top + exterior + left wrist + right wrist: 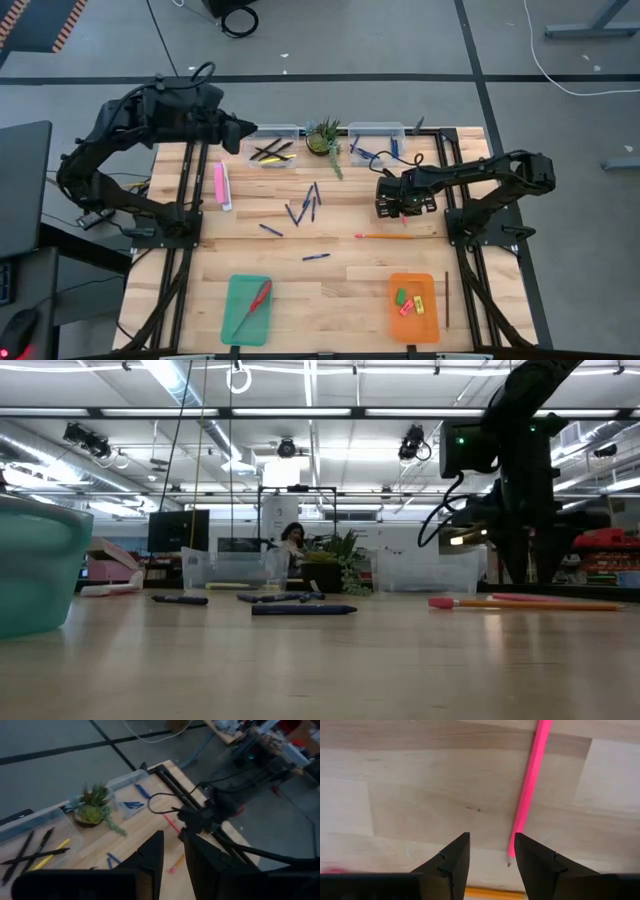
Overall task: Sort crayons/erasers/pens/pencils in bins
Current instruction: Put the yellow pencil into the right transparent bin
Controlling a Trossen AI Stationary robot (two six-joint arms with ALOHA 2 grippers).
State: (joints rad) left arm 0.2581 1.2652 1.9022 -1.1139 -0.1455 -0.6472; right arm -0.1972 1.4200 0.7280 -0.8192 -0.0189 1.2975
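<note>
high view: landmark is the potted plant (pixel 323 137) at the table's (pixel 330 290) far edge. left gripper (pixel 246 131) hangs just beside the plant, over the clear bin (pixel 275 132) holding dark pencils (pixel 270 152) and a yellow one. its fingers (pixel 152 857) stand slightly apart with nothing between them. the second clear bin (pixel 376 130), on the plant's other side, holds blue pens (pixel 372 154).

right gripper (pixel 398 207) is low over the table, nearer the front than the plant and off toward the right arm's side. right wrist view shows its fingers (pixel 455 857) open and empty, with the tip of a pink pencil (pixel 530 790) between them, close to one finger. an orange pencil (pixel 385 237) lies just in front of that gripper.

loose blue pens (pixel 305 207) are scattered in front of the plant, well short of any bin. erasers (pixel 410 302) sit in the orange tray (pixel 395 325) at the near edge; a red-handled screwdriver (pixel 255 305) in the teal tray (pixel 236 325). a long pink box (pixel 220 185) lies toward the left arm's side of the plant.

risks, as judgement: the pink pencil is off-centre to the right fingers, so closing here would likely nudge or roll it rather than catch it. a thin round stick on smooth wood slips easily. descending too hard could pin it against the table.
</note>
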